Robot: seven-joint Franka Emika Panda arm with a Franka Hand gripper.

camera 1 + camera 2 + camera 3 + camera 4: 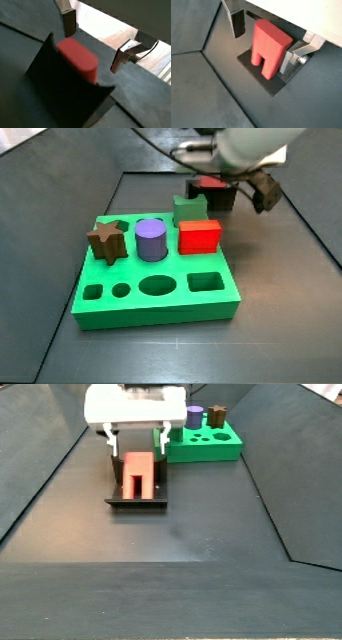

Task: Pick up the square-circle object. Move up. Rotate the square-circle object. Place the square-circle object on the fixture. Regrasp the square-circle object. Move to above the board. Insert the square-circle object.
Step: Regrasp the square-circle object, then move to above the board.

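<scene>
Fixture [138,500] is carrying the square-circle object [138,472], standing upright on it | end effector [135,442] is hovering spread, plates straddling the piece untouched | regrasp: centre, lower squarely, pinch flat sides | board [203,444] is waiting beyond.

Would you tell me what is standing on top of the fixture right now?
The square-circle object stands on the fixture, between the open gripper's fingers. Its underside and the surface beneath are hidden.

The square-circle object [139,472] rests on the fixture [139,500] — the tool [136,444] straddling it — beside the board [203,446].
</scene>
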